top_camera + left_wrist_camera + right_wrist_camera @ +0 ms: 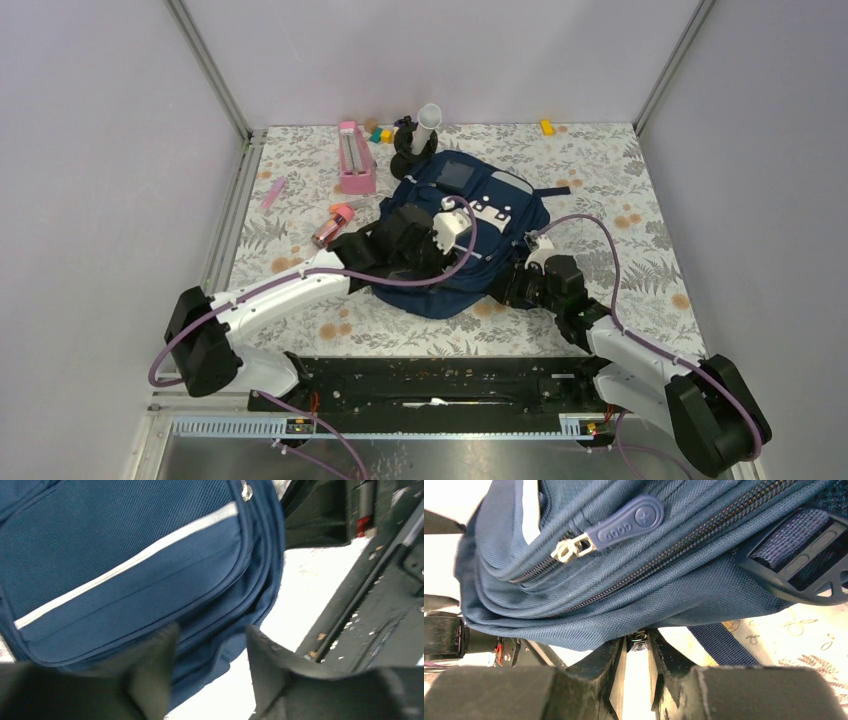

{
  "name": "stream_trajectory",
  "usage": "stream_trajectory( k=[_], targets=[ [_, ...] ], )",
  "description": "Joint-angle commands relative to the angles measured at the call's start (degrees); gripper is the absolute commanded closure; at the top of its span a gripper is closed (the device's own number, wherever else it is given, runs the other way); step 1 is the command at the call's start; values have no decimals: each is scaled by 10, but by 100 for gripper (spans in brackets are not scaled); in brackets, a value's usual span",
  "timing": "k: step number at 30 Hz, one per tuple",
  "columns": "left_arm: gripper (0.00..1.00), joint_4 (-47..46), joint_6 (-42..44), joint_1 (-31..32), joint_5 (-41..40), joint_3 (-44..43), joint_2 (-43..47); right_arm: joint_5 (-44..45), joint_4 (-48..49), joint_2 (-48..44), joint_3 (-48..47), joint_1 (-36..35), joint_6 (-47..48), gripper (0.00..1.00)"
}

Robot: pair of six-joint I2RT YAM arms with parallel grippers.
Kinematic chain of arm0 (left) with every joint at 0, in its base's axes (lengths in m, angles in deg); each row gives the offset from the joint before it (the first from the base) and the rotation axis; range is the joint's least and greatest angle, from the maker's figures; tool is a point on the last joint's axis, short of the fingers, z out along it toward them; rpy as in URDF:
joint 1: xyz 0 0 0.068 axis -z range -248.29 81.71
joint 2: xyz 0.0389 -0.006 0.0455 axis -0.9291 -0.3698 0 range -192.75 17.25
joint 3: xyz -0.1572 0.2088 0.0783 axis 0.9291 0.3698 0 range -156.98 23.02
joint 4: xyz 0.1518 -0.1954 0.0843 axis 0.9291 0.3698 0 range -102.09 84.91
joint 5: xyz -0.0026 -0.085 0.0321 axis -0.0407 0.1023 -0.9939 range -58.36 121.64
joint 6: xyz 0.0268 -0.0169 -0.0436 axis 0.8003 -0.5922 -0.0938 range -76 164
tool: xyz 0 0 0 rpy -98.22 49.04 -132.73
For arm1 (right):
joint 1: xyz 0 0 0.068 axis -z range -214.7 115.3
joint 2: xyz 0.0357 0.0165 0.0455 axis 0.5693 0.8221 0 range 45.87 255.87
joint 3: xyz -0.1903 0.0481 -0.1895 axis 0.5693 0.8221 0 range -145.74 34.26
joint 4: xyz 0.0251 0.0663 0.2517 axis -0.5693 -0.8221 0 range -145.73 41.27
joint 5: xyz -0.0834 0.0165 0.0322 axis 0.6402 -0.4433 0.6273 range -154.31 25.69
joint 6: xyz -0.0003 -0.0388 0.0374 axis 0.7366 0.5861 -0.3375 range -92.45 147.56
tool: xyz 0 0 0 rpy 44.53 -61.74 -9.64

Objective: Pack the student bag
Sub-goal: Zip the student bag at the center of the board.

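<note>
Plain lilac walls (pixel 100 150) close in three sides, with metal posts (pixel 210 70) at the far corners. The bench (pixel 620 200) wears a pale leaf-and-flower cover, and a black rail (pixel 440 385) runs along its near edge.

The bag (pixel 470 290) lies flat at mid-bench, front panel up, its white patches towards the far side. The left arm (pixel 290 285) reaches in from the left and lies across the bag's near left part, hiding it from above. A purple cable (pixel 470 250) loops over the panel.

The left end effector (pixel 211 629) is spread above the bag's near edge, nothing between its fingers. The right end effector (pixel 636 640) sits at the bag's near right side below a zip pull (pixel 624 525) and a buckle (pixel 804 560). Its fingers are almost together with a slim gap and their tips meet the lowest fold. I cannot tell whether they pinch cloth.

- Behind the bag, to the left: a pink tray (pixel 355 155).
- Just beyond the bag: a black stand (pixel 408 145) with a white tube (pixel 430 120).
- Left of the bag: a pinkish bottle (pixel 333 225), then a pink pen (pixel 272 192) farther left.
- Near the back wall: small blocks (pixel 380 133) and, far right, a yellow block (pixel 547 126).
</note>
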Motion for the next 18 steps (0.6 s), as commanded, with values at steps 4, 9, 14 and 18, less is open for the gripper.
stream_trajectory(
  k=[4, 9, 14, 18],
  targets=[
    [22, -97, -31, 68, -53, 35, 77, 22, -107, -51, -45, -40, -17, 80],
    [12, -171, -107, 98, -95, 110, 130, 67, -98, -73, -8, -40, -2, 46],
    [5, -160, -200, 98, -182, 171, 180, 146, -93, -91, 35, -39, -21, 33],
    [1, -165, -312, 94, -239, 237, 239, 193, -52, -84, 66, -39, -37, 35]
  ],
)
